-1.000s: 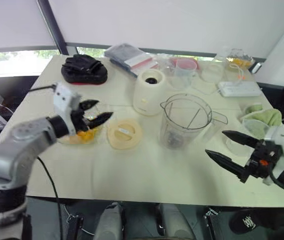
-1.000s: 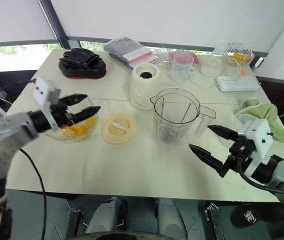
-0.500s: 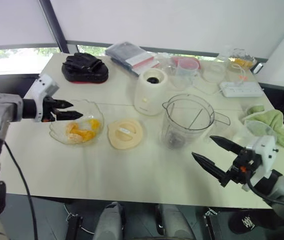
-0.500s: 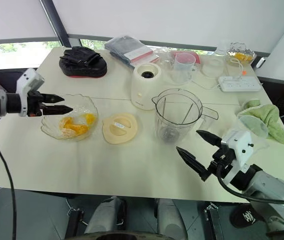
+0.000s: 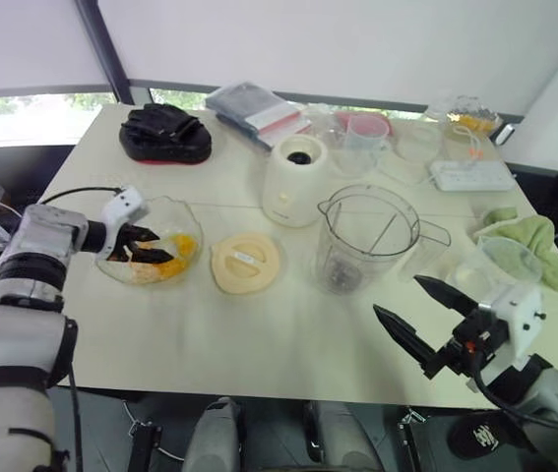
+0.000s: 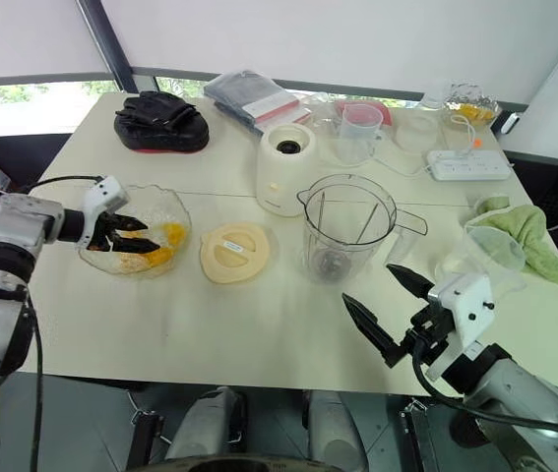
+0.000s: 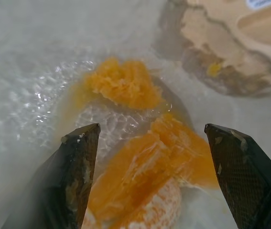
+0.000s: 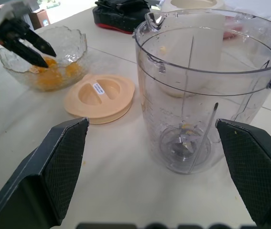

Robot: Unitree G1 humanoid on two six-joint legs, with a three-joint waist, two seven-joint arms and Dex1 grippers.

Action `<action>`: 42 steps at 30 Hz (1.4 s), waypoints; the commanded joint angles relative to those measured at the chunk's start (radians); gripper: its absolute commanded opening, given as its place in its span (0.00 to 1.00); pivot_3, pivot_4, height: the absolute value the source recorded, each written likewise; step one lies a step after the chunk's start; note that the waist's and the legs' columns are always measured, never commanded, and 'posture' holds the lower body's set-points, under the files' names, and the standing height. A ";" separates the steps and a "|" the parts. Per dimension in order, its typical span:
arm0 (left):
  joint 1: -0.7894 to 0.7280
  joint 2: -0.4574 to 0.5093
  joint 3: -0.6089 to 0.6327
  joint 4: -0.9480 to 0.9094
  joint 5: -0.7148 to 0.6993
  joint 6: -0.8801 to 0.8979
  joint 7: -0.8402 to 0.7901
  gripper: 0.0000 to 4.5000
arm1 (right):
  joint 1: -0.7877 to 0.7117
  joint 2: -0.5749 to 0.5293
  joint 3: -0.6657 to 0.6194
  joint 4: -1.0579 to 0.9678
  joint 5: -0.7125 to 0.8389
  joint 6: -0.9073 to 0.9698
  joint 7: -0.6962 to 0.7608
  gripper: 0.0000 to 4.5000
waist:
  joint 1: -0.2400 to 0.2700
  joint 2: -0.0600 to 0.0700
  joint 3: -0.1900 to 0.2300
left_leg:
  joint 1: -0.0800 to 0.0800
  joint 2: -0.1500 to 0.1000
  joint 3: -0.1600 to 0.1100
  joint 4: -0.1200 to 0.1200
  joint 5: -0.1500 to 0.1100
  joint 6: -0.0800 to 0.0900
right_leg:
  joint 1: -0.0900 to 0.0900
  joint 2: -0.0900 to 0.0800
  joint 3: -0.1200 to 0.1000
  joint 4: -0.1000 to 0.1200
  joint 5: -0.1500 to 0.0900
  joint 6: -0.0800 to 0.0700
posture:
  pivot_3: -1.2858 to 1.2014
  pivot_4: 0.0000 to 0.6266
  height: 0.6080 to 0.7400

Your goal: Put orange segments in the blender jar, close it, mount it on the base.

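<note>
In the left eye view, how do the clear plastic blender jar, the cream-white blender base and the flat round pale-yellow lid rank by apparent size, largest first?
1. Clear plastic blender jar.
2. Cream-white blender base.
3. Flat round pale-yellow lid, smallest; its width rivals the base's, which stands farther away.

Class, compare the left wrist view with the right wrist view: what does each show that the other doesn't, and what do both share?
Left wrist alone: the pulp and membranes of the orange segments close up, between the open left fingers.
Right wrist alone: the jar with its blade hub, the base behind it, and a black object at the far edge.
Both: the glass dish holding the segments, and the lid beside it.
</note>
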 commanded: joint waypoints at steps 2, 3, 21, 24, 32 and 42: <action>-0.046 -0.016 0.031 0.039 0.036 -0.064 0.055 0.81 | 0.017 0.009 -0.013 -0.058 0.006 -0.024 -0.015 0.99 | 0.000 -0.001 0.000 | 0.000 0.000 0.000 0.000 0.000 0.000 | 0.000 0.000 0.000 0.001 0.000 0.000 | 0.52 0.24 1.00; -0.045 -0.021 0.034 0.048 0.042 -0.074 0.065 0.81 | 0.022 0.007 -0.016 -0.062 0.009 -0.023 -0.016 0.99 | 0.000 -0.001 0.000 | 0.000 0.000 0.000 0.000 0.000 0.000 | 0.000 0.000 0.000 0.001 0.000 0.000 | 0.52 0.24 1.00; 0.005 -0.088 0.098 0.106 0.088 -0.135 0.243 0.81 | 0.010 -0.042 -0.067 -0.060 0.048 -0.006 -0.028 0.99 | 0.000 -0.001 0.000 | 0.001 0.000 -0.001 0.001 0.000 0.000 | 0.000 0.000 0.000 0.005 0.000 0.000 | 0.52 0.24 1.00; 0.015 -0.103 0.104 0.109 0.092 -0.142 0.271 0.81 | 0.006 -0.052 -0.077 -0.060 0.060 -0.002 -0.031 0.99 | 0.000 -0.002 -0.001 | 0.001 0.000 -0.001 0.001 0.000 0.000 | 0.000 0.000 0.000 0.005 0.000 0.000 | 0.52 0.24 1.00; 0.024 -0.141 0.117 0.121 0.098 -0.158 0.344 0.81 | 0.004 -0.065 -0.090 -0.066 0.078 0.008 -0.040 0.99 | 0.000 -0.002 -0.001 | 0.002 0.000 -0.001 0.001 0.000 0.000 | 0.000 0.000 0.000 0.005 0.002 0.003 | 0.52 0.24 1.00; 0.025 -0.176 0.135 0.129 0.111 -0.163 0.410 0.81 | -0.007 -0.083 -0.087 -0.056 0.085 0.005 -0.051 0.99 | 0.002 -0.003 -0.002 | 0.003 0.000 -0.001 0.001 0.000 0.000 | 0.002 0.000 0.000 0.005 0.001 0.003 | 0.52 0.24 1.00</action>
